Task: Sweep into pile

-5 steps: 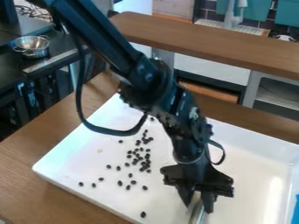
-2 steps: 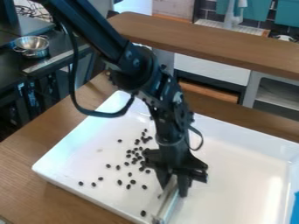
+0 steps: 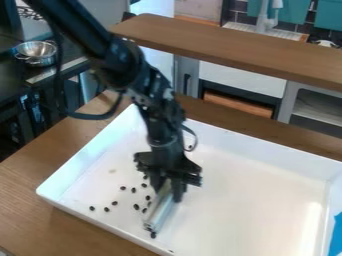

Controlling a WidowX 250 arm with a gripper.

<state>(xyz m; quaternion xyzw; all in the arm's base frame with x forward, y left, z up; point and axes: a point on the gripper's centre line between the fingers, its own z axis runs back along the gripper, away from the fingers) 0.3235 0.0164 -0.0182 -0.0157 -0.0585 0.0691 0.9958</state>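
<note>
Gripper (image 3: 167,193) with pale bar (image 3: 157,212) farther left than before, beside dark beans (image 3: 136,206)

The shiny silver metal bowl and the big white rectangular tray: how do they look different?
The bowl is round; the tray has corners. The bowl is shiny silver, the tray white. The bowl stands on a black counter, the tray on a brown table. Both have raised sides.

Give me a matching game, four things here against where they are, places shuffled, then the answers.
1. Scraper
2. Bowl
3. Beans
4. Tray

A. On the dark counter
B. On the wooden table
C. Held in the gripper
D. Scattered over the white floor around the held tool

Pairs: 1-C, 2-A, 3-D, 4-B
</note>
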